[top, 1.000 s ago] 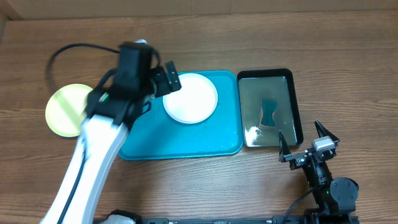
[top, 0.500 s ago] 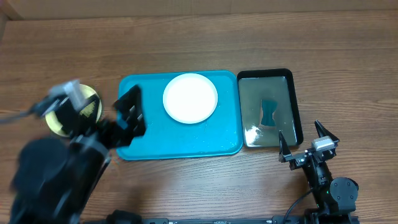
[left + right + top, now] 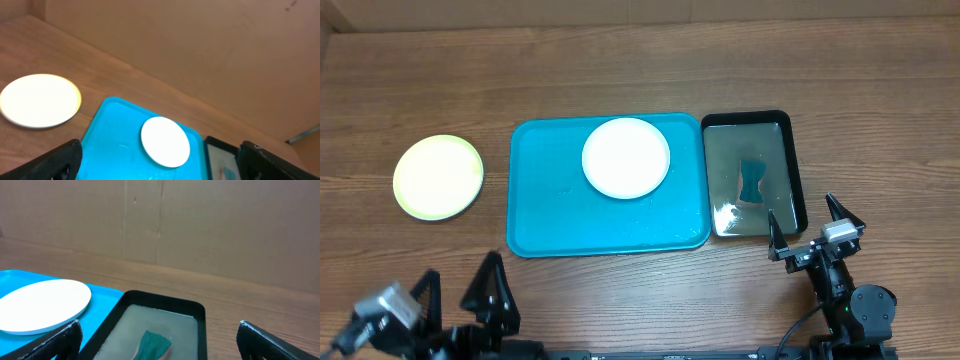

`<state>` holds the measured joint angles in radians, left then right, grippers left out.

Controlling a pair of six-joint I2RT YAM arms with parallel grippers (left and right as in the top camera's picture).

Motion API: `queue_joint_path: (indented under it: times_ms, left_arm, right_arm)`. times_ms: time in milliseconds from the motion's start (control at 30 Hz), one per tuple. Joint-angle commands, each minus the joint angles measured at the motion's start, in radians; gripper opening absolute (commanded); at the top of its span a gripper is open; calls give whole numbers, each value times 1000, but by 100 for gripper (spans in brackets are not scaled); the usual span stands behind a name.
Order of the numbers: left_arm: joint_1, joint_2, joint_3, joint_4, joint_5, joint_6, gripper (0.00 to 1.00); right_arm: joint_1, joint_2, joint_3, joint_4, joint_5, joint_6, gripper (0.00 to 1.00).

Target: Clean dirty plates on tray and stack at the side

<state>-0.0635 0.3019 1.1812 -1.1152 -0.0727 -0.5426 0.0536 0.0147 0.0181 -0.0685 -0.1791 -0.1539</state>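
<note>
Two plates: white plate [image 3: 626, 158] at the teal tray [image 3: 560, 222]'s twelve o'clock, yellow-green plate [image 3: 438, 177] on the table [image 3: 620, 60] at nine o'clock. Left gripper [image 3: 458, 295] and right gripper [image 3: 808, 228] both gape wide, empty.

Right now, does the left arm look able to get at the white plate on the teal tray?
Likely yes: the left gripper hangs open at the table's edge, nothing stands between it and the white plate on the tray, and nothing covers the plate.

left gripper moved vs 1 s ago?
Yes. The left gripper pulled back from above the tray's left half to the near edge of the table, now clear of the tray, open and empty.
</note>
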Motion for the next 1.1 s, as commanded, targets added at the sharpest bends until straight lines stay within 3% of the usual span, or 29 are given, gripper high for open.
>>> queue_joint_path:
  times_ms: [0,167,333,733,833,1067]
  left_arm:
    - [30,-110,-99,16,-13,16,100]
    - [51,-236,-230,148,-14,-4,100]
    - [55,-294,-360,422,-12,-4,100]
    - [58,-298,-768,1293,-8,-3,100]
    - [58,-298,-855,1360,-13,-3,100]
    - [58,-298,-1013,1359,-17,-3,100]
  right_arm:
    - [-3,-12,-10,6,-2,0,100]
    - [-3,-12,-10,6,-2,0,100]
    - [-3,-12,-10,6,-2,0,100]
    - [-3,-12,-10,6,-2,0,100]
    - [-3,-12,-10,5,-2,0,100]
    - [-3,-12,-10,6,-2,0,100]
